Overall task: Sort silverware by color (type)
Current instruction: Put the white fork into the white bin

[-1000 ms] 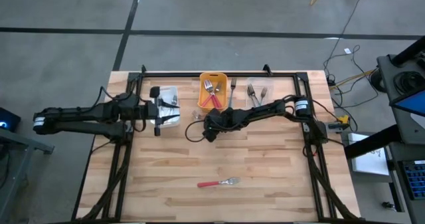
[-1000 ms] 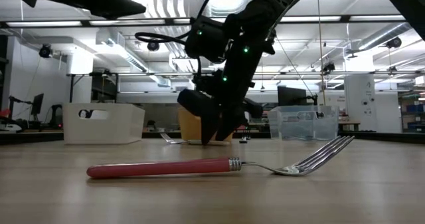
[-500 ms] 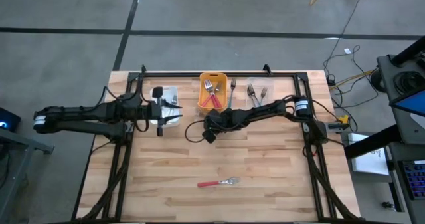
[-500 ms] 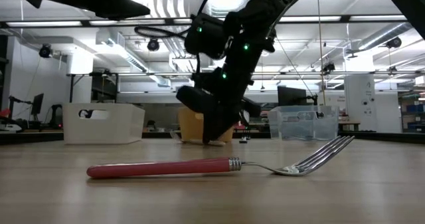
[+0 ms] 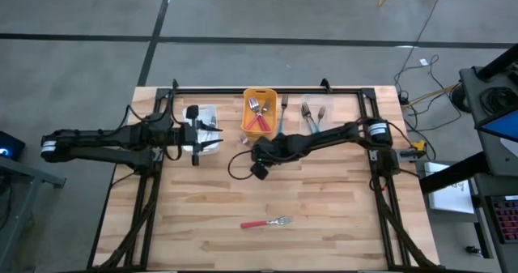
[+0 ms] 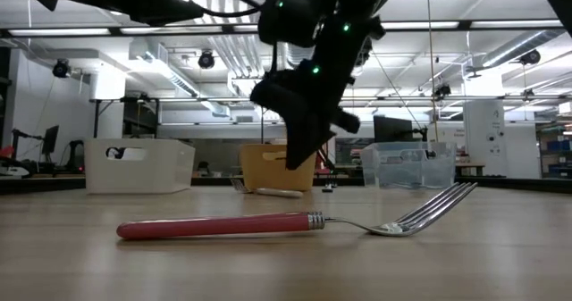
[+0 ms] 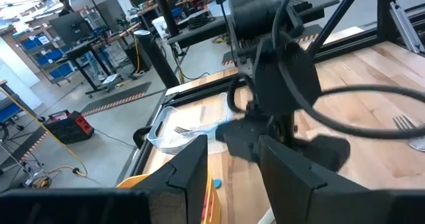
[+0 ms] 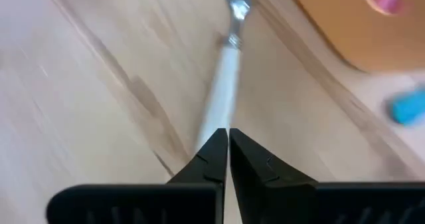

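Observation:
A white-handled utensil (image 5: 243,140) lies flat on the table just in front of the orange bin (image 5: 261,91). In the low view the same utensil (image 6: 275,192) rests on the wood. My right gripper (image 6: 299,161) hangs shut a little above it. In the right wrist view the shut gripper (image 8: 228,136) points along the white handle (image 8: 222,78). A red-handled fork (image 5: 267,223) lies near the table's front edge. My left gripper (image 7: 232,147) stands open over the white bin (image 5: 207,111), with nothing between its fingers.
The orange bin holds red-handled forks. A clear bin (image 6: 407,167) to its right holds several forks. A teal-blue piece (image 8: 405,108) lies beside the orange bin. A dark frame rail (image 5: 267,89) runs along the table's far edge. Bare wood stretches between the bins and the red fork.
My right gripper has shut its fingers and risen from the table beside the orange bin. It has drawn slightly toward the near edge. The white-handled utensil stays lying on the table.

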You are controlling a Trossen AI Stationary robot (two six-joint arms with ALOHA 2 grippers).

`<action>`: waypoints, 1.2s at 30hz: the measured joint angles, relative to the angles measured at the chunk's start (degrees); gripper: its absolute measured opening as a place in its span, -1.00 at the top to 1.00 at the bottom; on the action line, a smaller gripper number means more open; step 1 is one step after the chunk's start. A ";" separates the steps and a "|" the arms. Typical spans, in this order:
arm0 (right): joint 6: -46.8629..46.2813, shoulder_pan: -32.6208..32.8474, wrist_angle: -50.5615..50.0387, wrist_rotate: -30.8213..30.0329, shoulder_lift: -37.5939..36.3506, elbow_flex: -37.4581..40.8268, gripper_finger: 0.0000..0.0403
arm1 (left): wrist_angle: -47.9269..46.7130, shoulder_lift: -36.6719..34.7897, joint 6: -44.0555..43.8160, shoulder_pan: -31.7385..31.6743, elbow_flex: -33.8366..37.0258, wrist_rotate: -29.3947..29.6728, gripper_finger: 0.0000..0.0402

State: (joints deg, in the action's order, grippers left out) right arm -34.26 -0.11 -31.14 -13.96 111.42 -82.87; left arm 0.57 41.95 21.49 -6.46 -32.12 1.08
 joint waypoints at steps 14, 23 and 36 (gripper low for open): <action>3.73 2.74 -4.73 5.62 -3.19 0.00 0.95 | 0.94 0.01 -3.24 0.00 -0.02 -0.08 0.42; 7.49 2.75 9.88 -12.54 -2.57 3.61 0.95 | 0.83 0.30 -16.70 0.01 0.36 -0.23 0.42; 14.42 2.96 17.30 -9.42 -2.39 12.63 0.95 | 2.45 1.13 -32.78 2.17 1.16 -0.21 0.42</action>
State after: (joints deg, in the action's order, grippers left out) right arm -19.84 2.85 -13.85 -23.38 109.03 -70.24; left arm 3.02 43.08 -11.29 -4.29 -30.96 0.86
